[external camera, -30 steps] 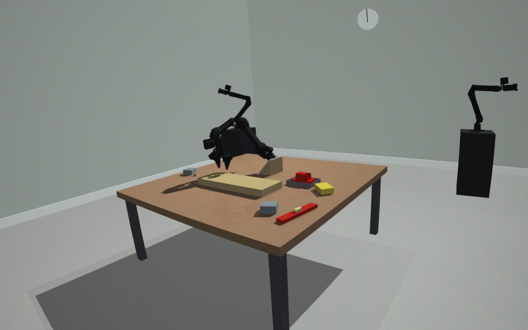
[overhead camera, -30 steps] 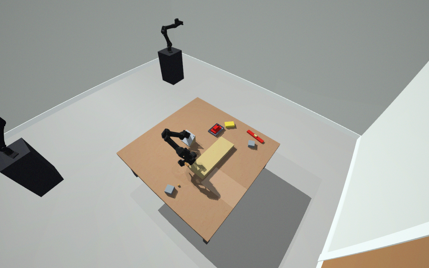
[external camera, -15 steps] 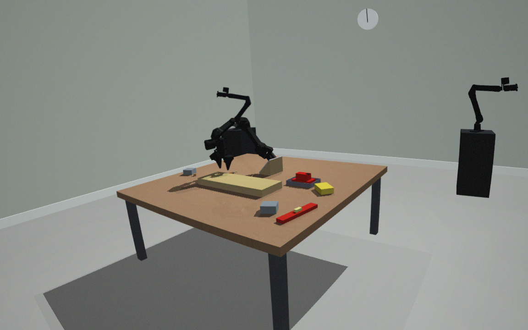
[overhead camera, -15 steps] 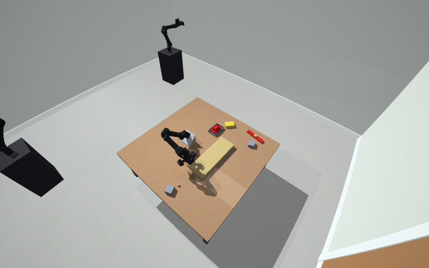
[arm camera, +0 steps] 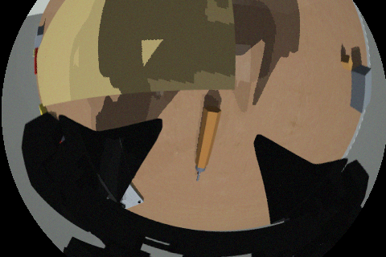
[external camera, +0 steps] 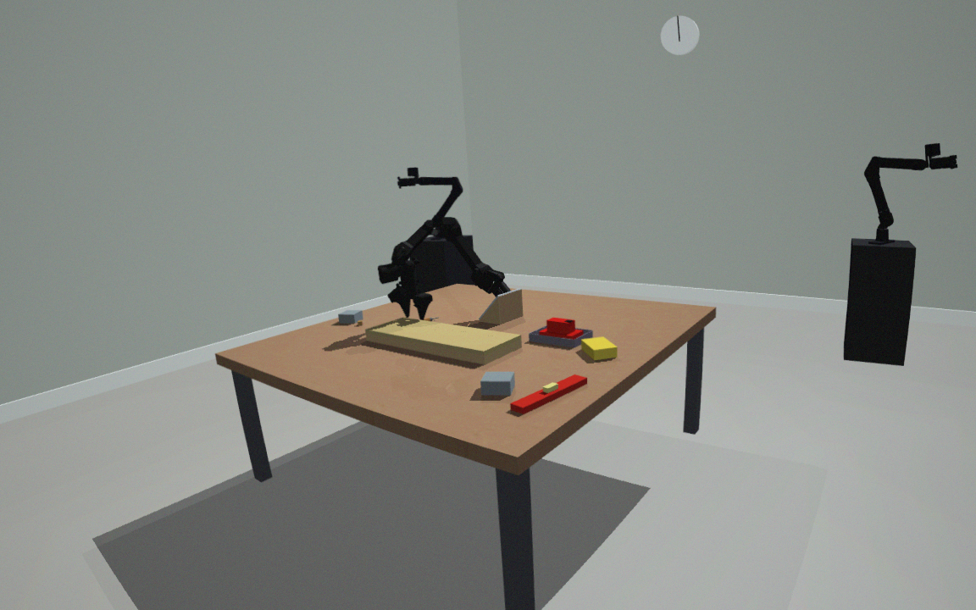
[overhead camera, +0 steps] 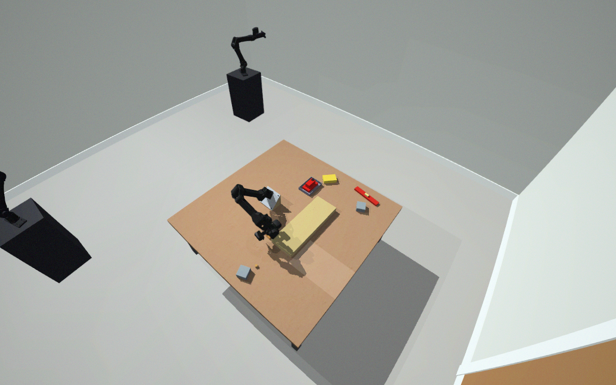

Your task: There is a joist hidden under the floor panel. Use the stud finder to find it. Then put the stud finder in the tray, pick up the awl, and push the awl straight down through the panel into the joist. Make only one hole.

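Awl (arm camera: 208,136): orange handle, short grey metal tip. It lies flat on the table (external camera: 415,398), just beside one short end of the floor panel (external camera: 446,339), apart from it. In the wrist view its long axis runs crosswise to that end, handle toward the panel and tip pointing away, toward the gripper's body. No lettering can be read on it.

Gripper (external camera: 414,307): hangs tips-down over the awl near that end of the panel, jaws spread wide with nothing between them; the awl lies in the gap below the two fingers, untouched.

Floor panel: pale yellow slab, lying flat about mid-table, partly under the arm's shadow.

Stud finder (external camera: 561,327): red, sitting in the dark tray (external camera: 545,339) toward the far side of the table, past the panel's other end.

Other items, all unmarked: yellow block (external camera: 598,348) beside the tray; red level (external camera: 548,393) and grey block (external camera: 496,384) near the table's near right edge; second grey block (external camera: 350,316) toward the left corner.
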